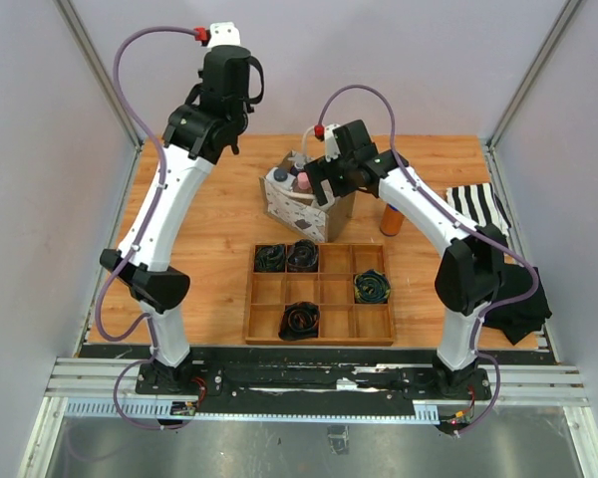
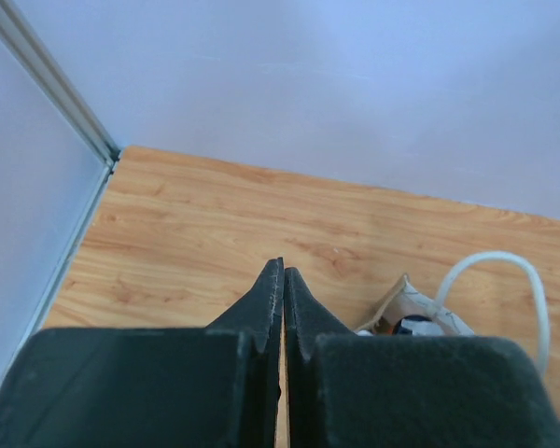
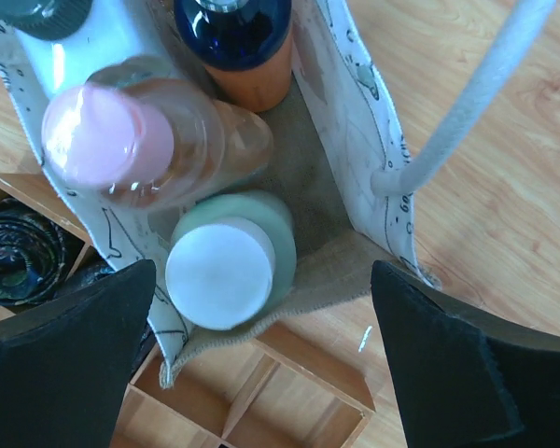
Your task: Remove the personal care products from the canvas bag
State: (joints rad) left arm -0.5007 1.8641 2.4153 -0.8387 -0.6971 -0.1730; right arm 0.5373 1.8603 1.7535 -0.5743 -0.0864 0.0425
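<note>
1. Top view: the bag (image 1: 301, 207) sits mid-table, just past the far edge of the tray (image 1: 319, 344). It's open, and bottles poke out of the top: I can make out a pink cap (image 1: 303, 182) and a blue cap (image 1: 281, 175). One orange bottle (image 1: 392, 219) stands upright on the table (image 1: 199, 229), right of the bag and apart from it. The right arm bends over the bag with its wrist above the opening. The left arm is raised high over the far left of the table. Coiled cables (image 1: 301, 319) sit in four tray compartments. A striped cloth (image 1: 476, 204) and a black cloth (image 1: 518, 304) lie at the right edge.

2. Left wrist: the left gripper (image 2: 282, 280) has its jaws pressed together with nothing between them, up in the air over bare wood. A corner of the bag and its rope handle (image 2: 495, 266) peek in at the lower right.

3. Right wrist: the right gripper (image 3: 263, 268) has its jaws spread wide and holds nothing, with a finger either side of the bag's near corner. Looking straight down into the bag:
   - a white-capped bottle (image 3: 219, 271) sits right between the fingers
   - a pink-capped bottle (image 3: 107, 135) is just beyond it
   - a blue-capped bottle (image 3: 233, 28) with an orange body is farther in
   - a dark-capped bottle (image 3: 37, 11), white, is cut off by the top-left corner of the frame
</note>
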